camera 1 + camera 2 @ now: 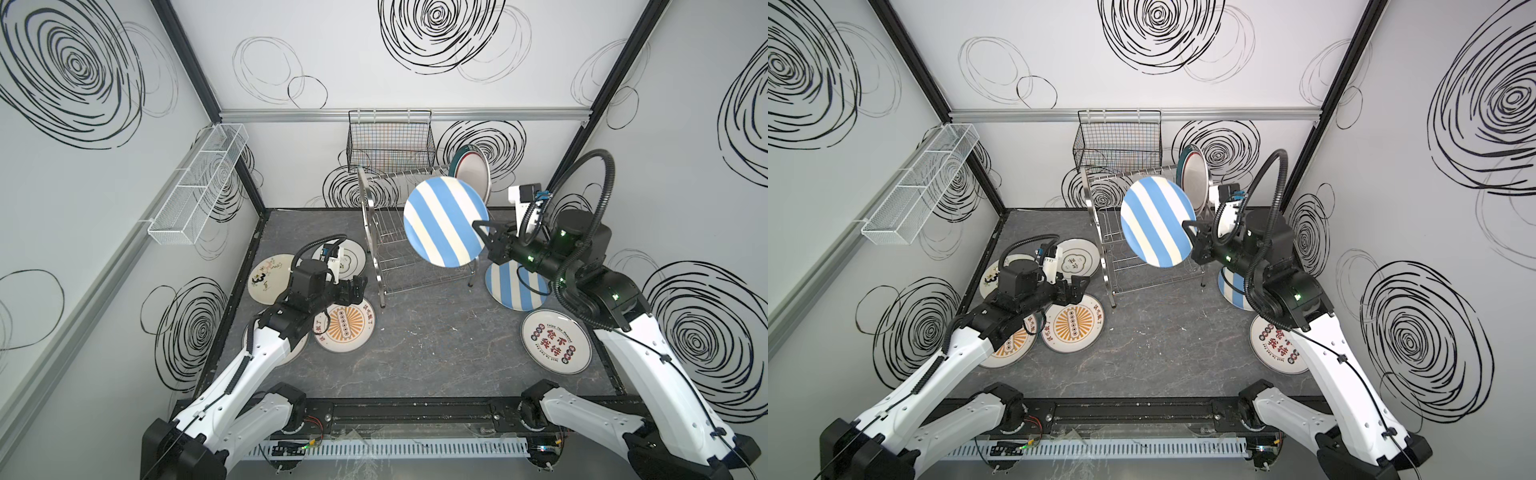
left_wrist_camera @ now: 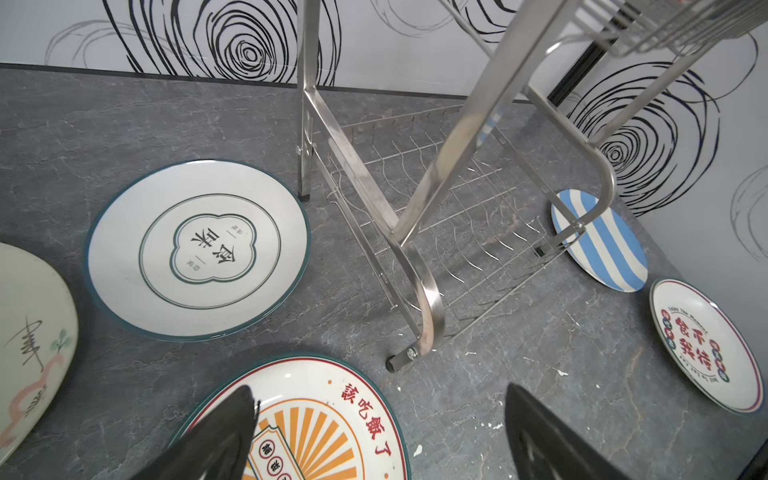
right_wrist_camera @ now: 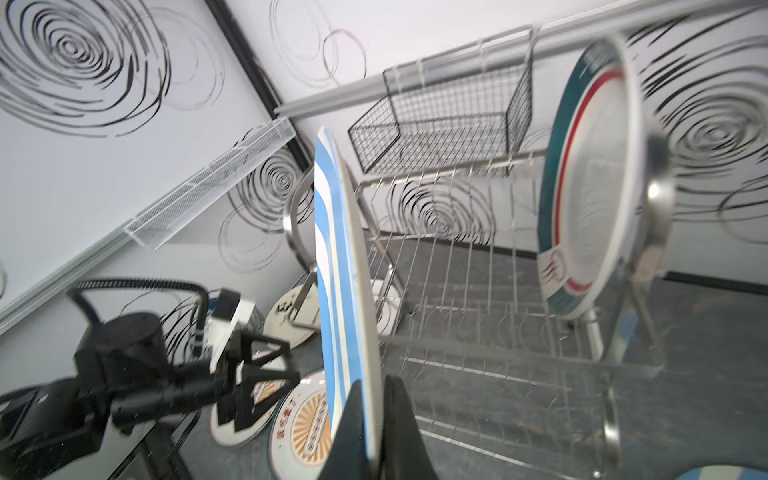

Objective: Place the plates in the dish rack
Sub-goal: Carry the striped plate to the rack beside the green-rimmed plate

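Along the front half of the bench [image 1: 436,345] we find plates lying flat: an orange sunburst plate [image 1: 344,328] toward the left edge and a red-character plate [image 1: 556,341] toward the right edge. The left fingers [image 2: 224,436] stand apart over the sunburst plate (holding nothing). Farther back, the right fingers [image 3: 401,424] clamp the rim of the striped plate [image 1: 444,220], raised on edge at the dish rack [image 1: 399,266]. A green-rimmed plate [image 1: 471,174] stands upright at the rack's right end.

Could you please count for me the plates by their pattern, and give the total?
Striped plates: 2
Sunburst plates: 2
Green-rimmed white plates: 2
Red-rimmed plate: 1
Cream plate: 1
Total: 8
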